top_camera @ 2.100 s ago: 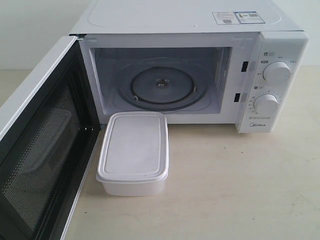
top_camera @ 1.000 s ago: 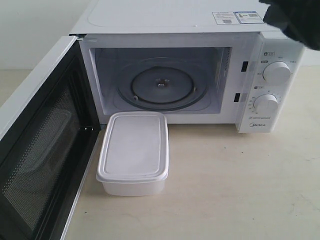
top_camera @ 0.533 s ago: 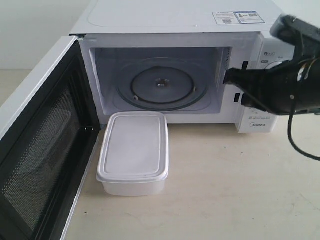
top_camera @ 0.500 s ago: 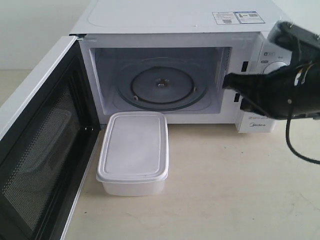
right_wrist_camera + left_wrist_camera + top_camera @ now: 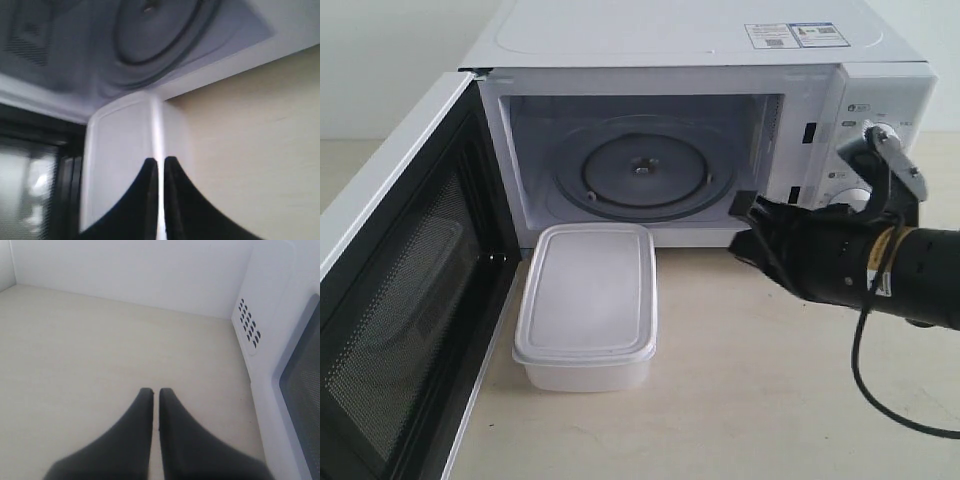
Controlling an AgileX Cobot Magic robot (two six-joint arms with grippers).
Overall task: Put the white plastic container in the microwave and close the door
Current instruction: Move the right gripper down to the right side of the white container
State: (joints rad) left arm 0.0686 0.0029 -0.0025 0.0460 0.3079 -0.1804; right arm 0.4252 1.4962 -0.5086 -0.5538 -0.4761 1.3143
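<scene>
The white plastic container [image 5: 587, 305] rests lidded on the table just in front of the microwave [image 5: 700, 120] opening. The door [image 5: 395, 290] is swung wide open at left, its dark mesh window facing inward. The glass turntable [image 5: 640, 170] is bare. My right gripper [image 5: 745, 222] hovers shut to the right of the container, in front of the oven's lower right corner, pointing left; in its wrist view the right gripper [image 5: 160, 162] aims at the container [image 5: 127, 150]. My left gripper [image 5: 155, 391] is shut over bare table beside the microwave's vented side [image 5: 265, 330]; it does not show in the exterior view.
Two round knobs [image 5: 855, 195] on the microwave's right panel sit partly behind my right arm [image 5: 880, 265]. A black cable [image 5: 880, 390] loops below the arm over the table. The pale table [image 5: 740, 400] stretches out in front and to the right of the container.
My right arm came into view at the upper right, then dropped and reached left, from in front of the knobs to near the oven's lower right corner. The container and door stayed put.
</scene>
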